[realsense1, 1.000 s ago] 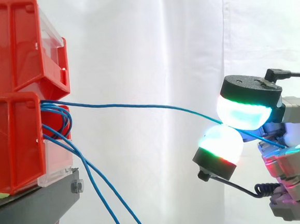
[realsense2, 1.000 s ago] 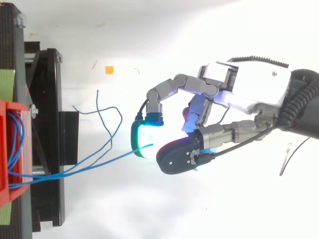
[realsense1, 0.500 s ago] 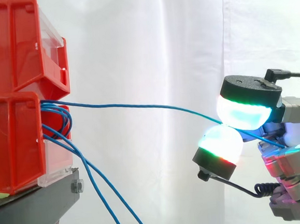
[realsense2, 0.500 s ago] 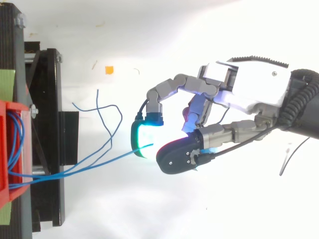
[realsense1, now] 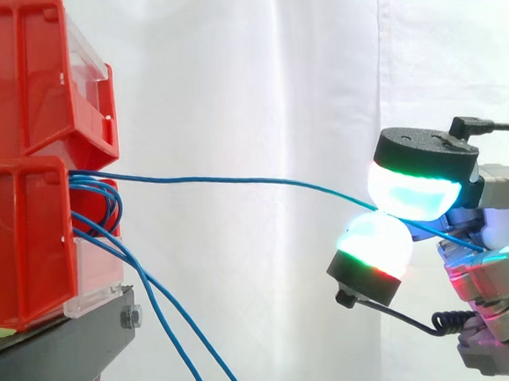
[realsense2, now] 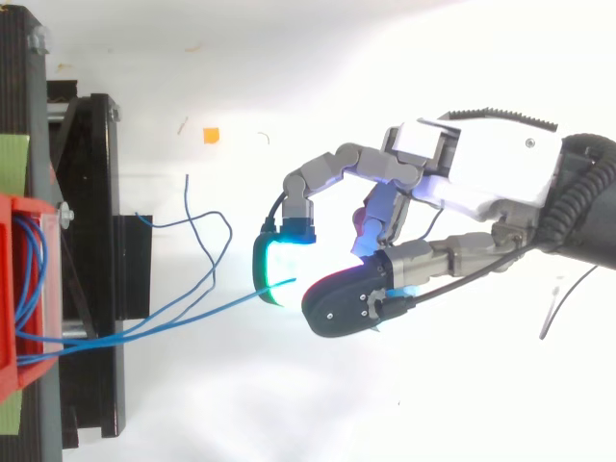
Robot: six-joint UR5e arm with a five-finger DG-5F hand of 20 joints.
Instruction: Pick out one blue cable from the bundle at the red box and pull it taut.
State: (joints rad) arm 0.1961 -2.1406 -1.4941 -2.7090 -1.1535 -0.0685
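Slight drift in loose strands [realsense2: 229,231]; blue cable [realsense1: 236,180] sideways, red box [realsense1: 24,235] to pinching hand [realsense2: 481,173]

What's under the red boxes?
A black stand with a bolt carries the red boxes. Loose blue cables droop past its corner. How the boxes sit on the stand's top is hidden by the boxes themselves.

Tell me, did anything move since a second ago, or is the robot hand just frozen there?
Only the loose blue cables moved: they swayed a little, and their free ends shifted in the top view. The hand stayed put, pinching one blue cable between its glowing pads. That cable runs in the same gentle curve to the red box.
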